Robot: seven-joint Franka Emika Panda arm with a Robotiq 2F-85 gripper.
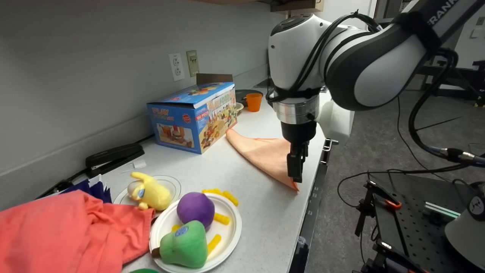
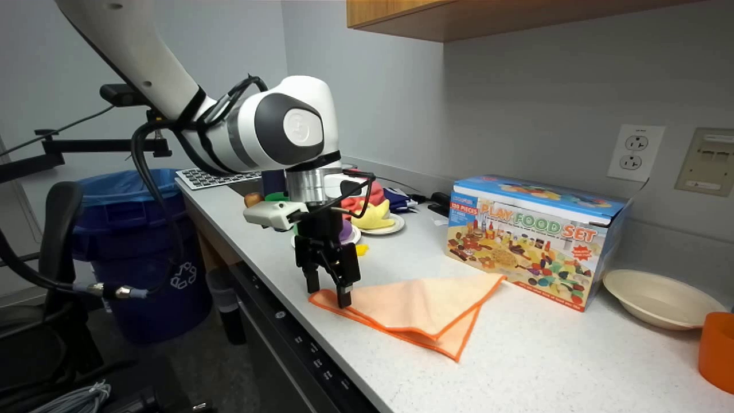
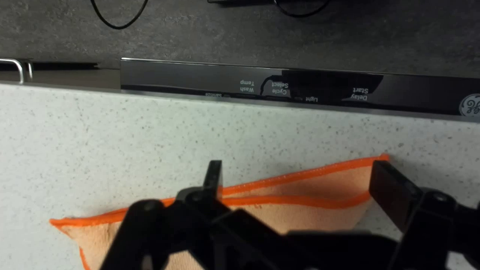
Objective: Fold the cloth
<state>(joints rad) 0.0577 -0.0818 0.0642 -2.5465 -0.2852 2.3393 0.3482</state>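
Observation:
A peach cloth with orange edging lies on the counter, in an exterior view (image 1: 259, 153) and in an exterior view (image 2: 424, 304). It is folded over into a rough triangle, with two orange edges lying slightly apart along one side. My gripper (image 2: 328, 297) points down at the cloth's corner near the counter's front edge. In the wrist view the gripper (image 3: 297, 164) is open, its two fingers wide apart on either side of the cloth (image 3: 288, 217) near that corner. Nothing is held between the fingers. Whether the fingertips touch the cloth, I cannot tell. The fingers hide part of the cloth.
A play food box (image 1: 193, 117) stands by the wall, touching or close to one cloth corner. A white plate (image 1: 233, 242) with soft toys and a red cloth (image 1: 75, 231) lie farther along. An orange cup (image 2: 717, 353) and bowl (image 2: 662, 298) stand beyond the box. The counter edge (image 3: 240, 101) runs close.

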